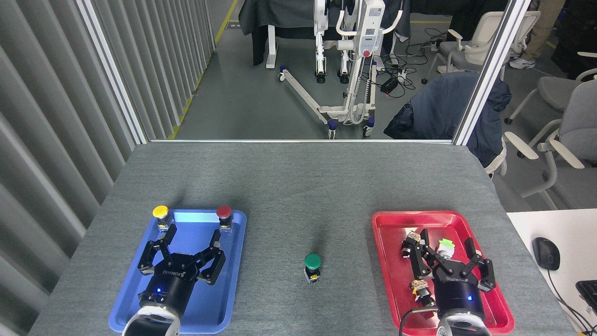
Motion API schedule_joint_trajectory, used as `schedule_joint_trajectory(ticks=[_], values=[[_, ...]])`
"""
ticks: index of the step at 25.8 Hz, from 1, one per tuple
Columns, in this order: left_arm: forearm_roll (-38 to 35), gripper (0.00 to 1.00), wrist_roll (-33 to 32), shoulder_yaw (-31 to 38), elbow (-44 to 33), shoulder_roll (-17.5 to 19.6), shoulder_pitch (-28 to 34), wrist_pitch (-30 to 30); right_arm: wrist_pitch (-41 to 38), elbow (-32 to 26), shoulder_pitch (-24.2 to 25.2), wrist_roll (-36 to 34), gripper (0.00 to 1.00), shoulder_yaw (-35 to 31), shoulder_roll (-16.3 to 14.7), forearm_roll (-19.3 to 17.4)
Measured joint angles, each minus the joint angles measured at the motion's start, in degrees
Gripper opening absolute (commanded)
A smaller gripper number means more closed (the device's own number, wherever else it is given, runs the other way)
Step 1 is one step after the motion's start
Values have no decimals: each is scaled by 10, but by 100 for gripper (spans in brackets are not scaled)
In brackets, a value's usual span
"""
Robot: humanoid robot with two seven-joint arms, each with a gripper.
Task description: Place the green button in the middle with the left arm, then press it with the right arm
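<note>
The green button (312, 266) stands upright on the bare grey tabletop (289, 196), between the blue tray (233, 280) and the red tray (387, 275) and clear of both, so the placing step looks done. Nothing touches it now.

The left gripper (192, 235) hangs over the blue tray with its fingers spread wide and nothing between them; the yellow button (160, 215) and the red button (224, 216) sit at the tray's far edge just ahead of it. The right gripper (447, 242) hangs over the red tray, fingers also spread wide and holding nothing, with a few small switch parts (445, 247) lying under and around it.

Whether the press has been made cannot be read from the button itself; its cap looks raised and the right arm is well apart from it. If the press is the step in hand, the next move calls for the right arm to swing left off the red tray, close its fingers or turn one tip down, centre over the green cap and push straight down, so the small base does not tip or slide
</note>
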Motion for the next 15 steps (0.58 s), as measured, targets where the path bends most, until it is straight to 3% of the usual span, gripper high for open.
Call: schedule_joint_trajectory(ticks=[15], values=[[0, 98, 0, 0, -2, -7, 2, 6, -7, 10, -9, -16, 100, 28, -3, -15]])
